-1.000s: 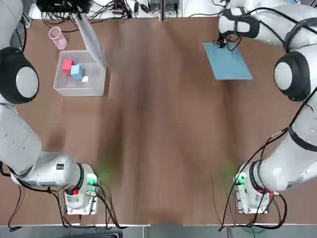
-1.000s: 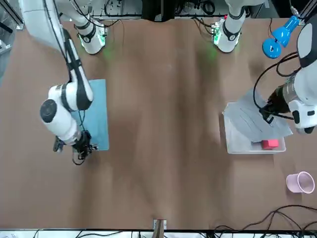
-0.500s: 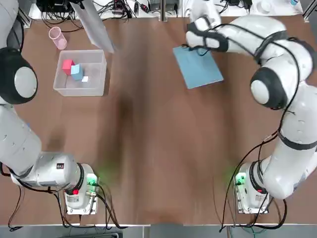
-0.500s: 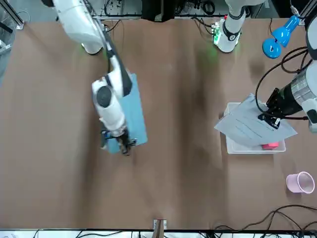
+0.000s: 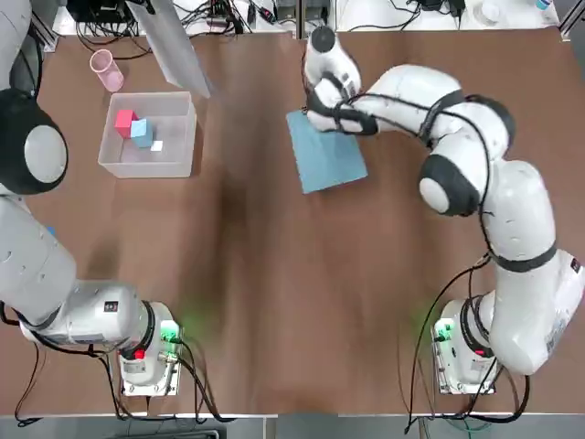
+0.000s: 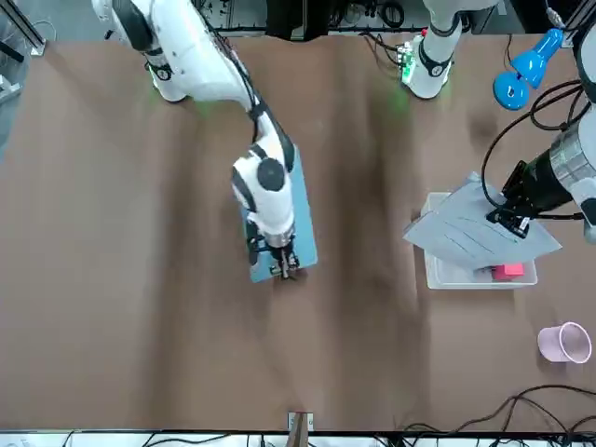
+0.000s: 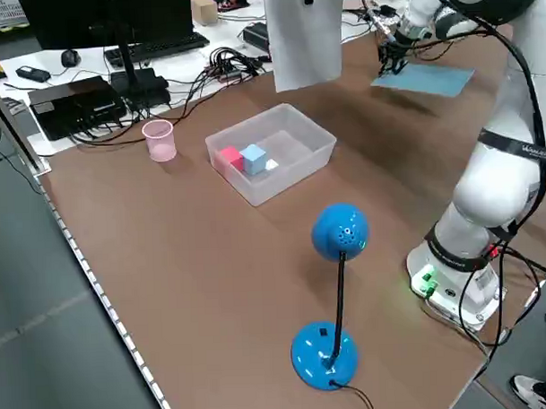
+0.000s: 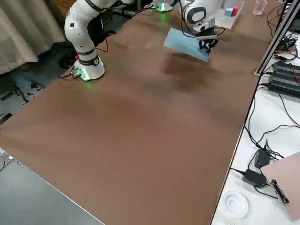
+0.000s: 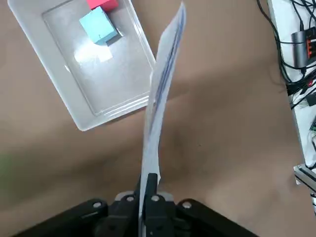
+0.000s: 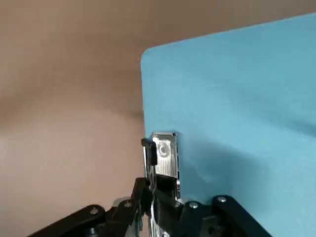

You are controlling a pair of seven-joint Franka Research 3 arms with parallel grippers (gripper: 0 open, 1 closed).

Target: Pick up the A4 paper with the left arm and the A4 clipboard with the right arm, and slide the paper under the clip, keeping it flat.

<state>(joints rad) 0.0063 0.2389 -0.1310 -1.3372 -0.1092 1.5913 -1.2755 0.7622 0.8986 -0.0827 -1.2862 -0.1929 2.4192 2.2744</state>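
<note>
The A4 paper (image 5: 175,48) hangs in the air above the clear bin at the table's far left, white with faint pen strokes (image 6: 477,237). My left gripper (image 6: 510,216) is shut on one edge of it. In the left wrist view the sheet (image 9: 159,106) shows edge-on, rising from the shut fingers (image 9: 148,190). The light-blue A4 clipboard (image 5: 329,157) is held off the table at its far middle, with a shadow underneath (image 8: 183,43). My right gripper (image 5: 315,112) is shut on the clipboard's clip end. The silver clip (image 10: 166,154) sits between the fingers, against the blue board (image 10: 237,89).
A clear plastic bin (image 5: 146,170) with a red and a blue block stands at the far left, under the paper. A pink cup (image 5: 105,69) stands behind it. A blue desk lamp (image 7: 336,256) stands on the left side. Cables run along the far edge.
My right arm has carried the clipboard from the far right corner leftward to the table's far middle. The left arm raised the paper a little, then held nearly still.
</note>
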